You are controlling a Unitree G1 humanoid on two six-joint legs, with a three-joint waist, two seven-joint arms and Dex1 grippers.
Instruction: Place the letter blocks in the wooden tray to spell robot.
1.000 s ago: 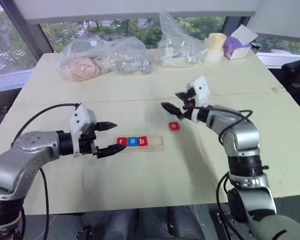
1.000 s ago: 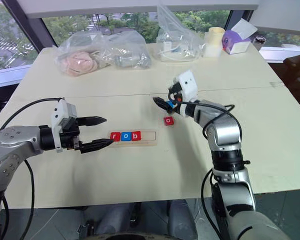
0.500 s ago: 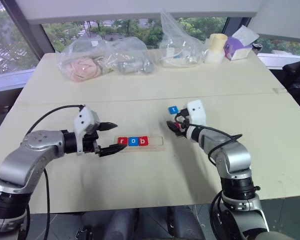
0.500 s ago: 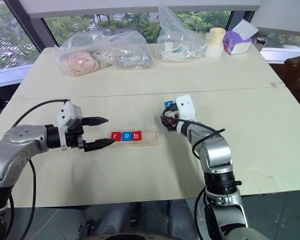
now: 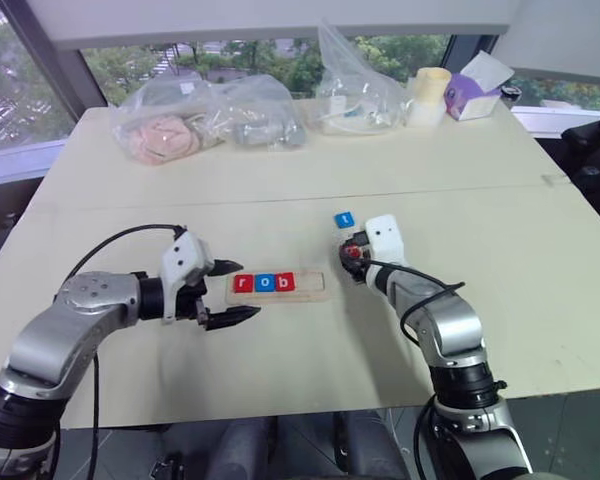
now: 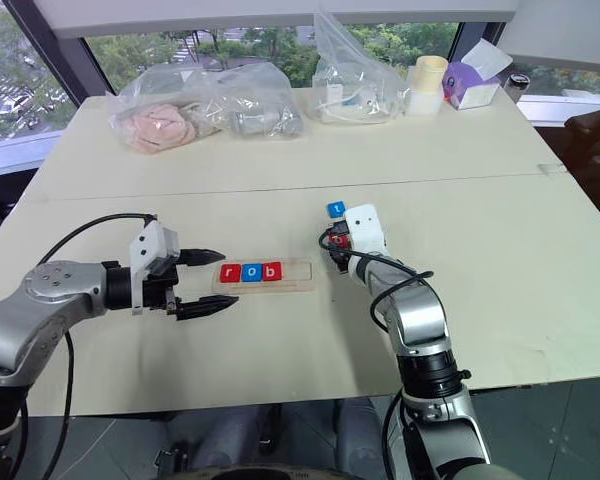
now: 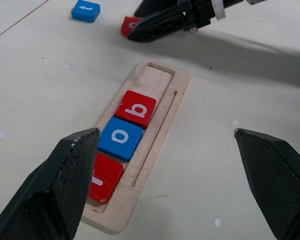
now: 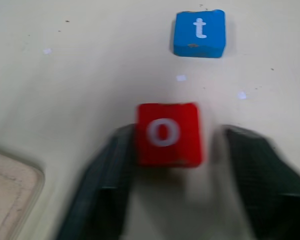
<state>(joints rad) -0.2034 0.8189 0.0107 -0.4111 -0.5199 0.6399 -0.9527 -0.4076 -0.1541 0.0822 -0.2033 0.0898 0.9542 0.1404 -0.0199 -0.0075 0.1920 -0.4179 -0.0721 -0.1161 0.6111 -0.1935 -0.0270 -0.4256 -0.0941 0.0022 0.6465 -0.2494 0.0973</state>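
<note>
My left arm reaches in from the left with its elbow bent out, forearm running toward the middle. Its left pincer [image 5: 230,293] points inward, slightly downward, both black fingers [image 7: 60,185] spread wide with nothing between them. My right arm stretches forward, wrist dipped low. The right pincer [image 5: 352,258] sits low at the bench, its fingers [image 8: 97,185] closing in on the red o block [image 8: 166,134] between them.

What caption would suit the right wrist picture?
Black fingers flank a red o block on the table, a blue t block beyond.
</note>
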